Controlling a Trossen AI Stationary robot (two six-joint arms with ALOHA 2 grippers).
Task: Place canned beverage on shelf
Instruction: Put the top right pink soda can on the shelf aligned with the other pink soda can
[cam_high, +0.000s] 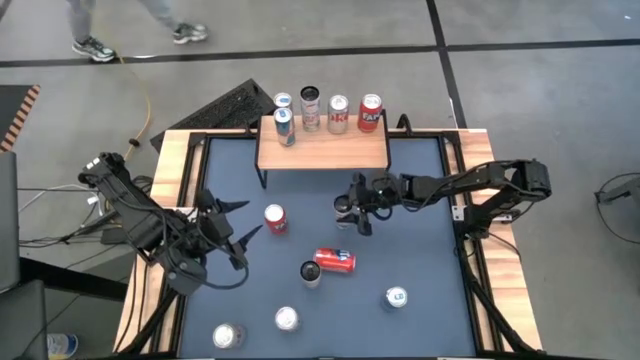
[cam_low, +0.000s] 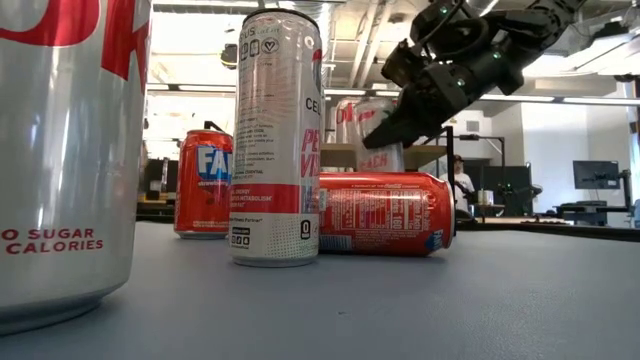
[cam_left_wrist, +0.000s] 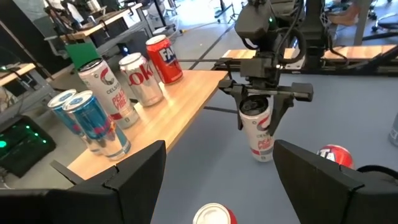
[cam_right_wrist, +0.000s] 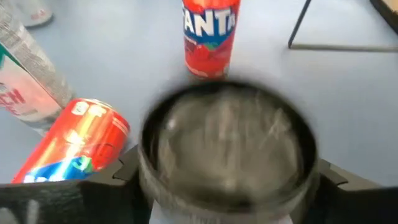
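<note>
The blue tabletop (cam_high: 420, 180) is carrying the shelf (cam_high: 322, 149) at its far edge, five cans standing along the shelf's back. Loose cans are sitting mid-table and toward the near edge, one red can (cam_high: 334, 260) lying sideways.

I see the tall can's top (cam_right_wrist: 227, 149) as a blur; it hides my right gripper's (cam_high: 354, 212) grip.
</note>
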